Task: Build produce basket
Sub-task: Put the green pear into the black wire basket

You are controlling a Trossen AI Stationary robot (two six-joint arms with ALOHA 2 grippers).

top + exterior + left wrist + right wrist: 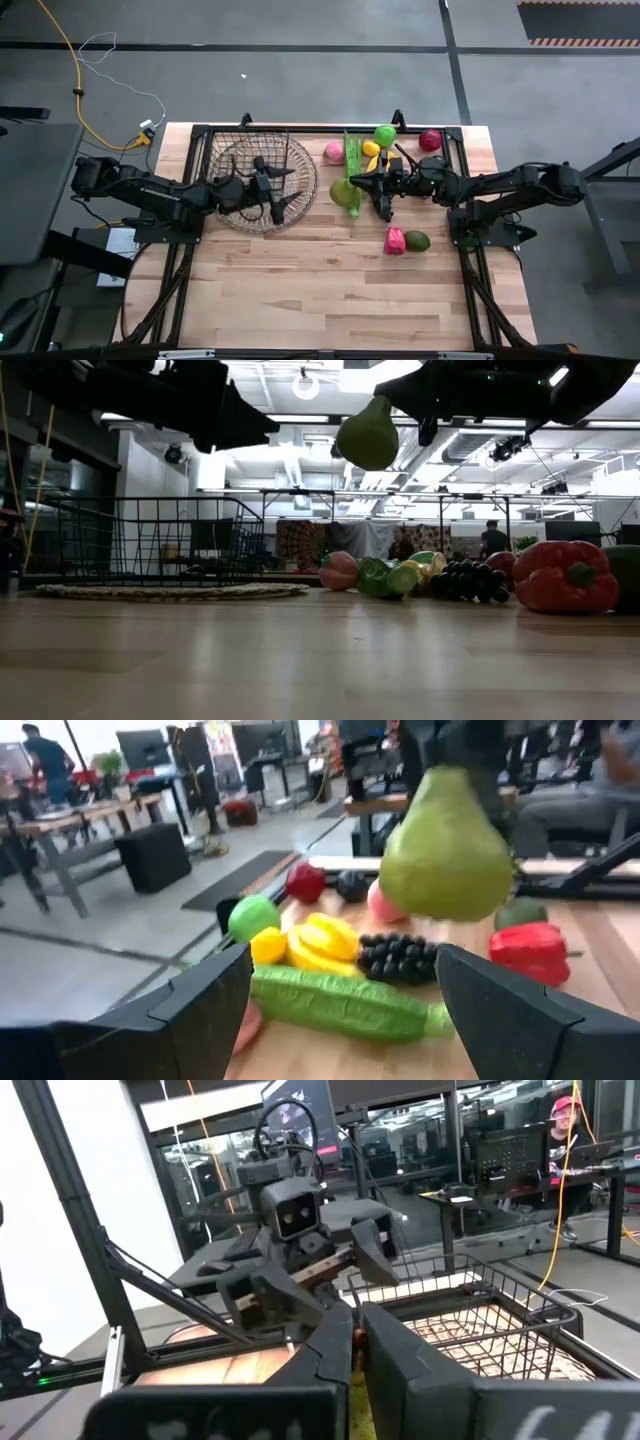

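- The right gripper hangs in the air above the light wooden table, between the produce pile and the black wire-mesh basket, its two dark fingers pressed together on the top of a smooth green toy pear.
- In the low view the pear hangs clear of the tabletop, well above the pile.
- The left gripper is over the basket, on the side toward the pear, its broad dark fingers spread wide with nothing between them; in the left wrist view the pear fills the space ahead of them.
- The basket sits on a round tan woven wicker tray near the table's far left part; through its mesh no produce can be seen inside.
- The produce is bunched at the far side of the table, to the right of the basket: a long green ridged stalk lies nearest, with yellow bananas and a bunch of dark purple grapes just behind it.
- A round bright green apple, a small yellow lemon, a dark red apple and a pink peach lie around them.
- A red bell pepper and a dark green avocado lie side by side, nearer the table's middle and apart from the pile.
- Beyond the table are desks and monitors, with a person standing far back.
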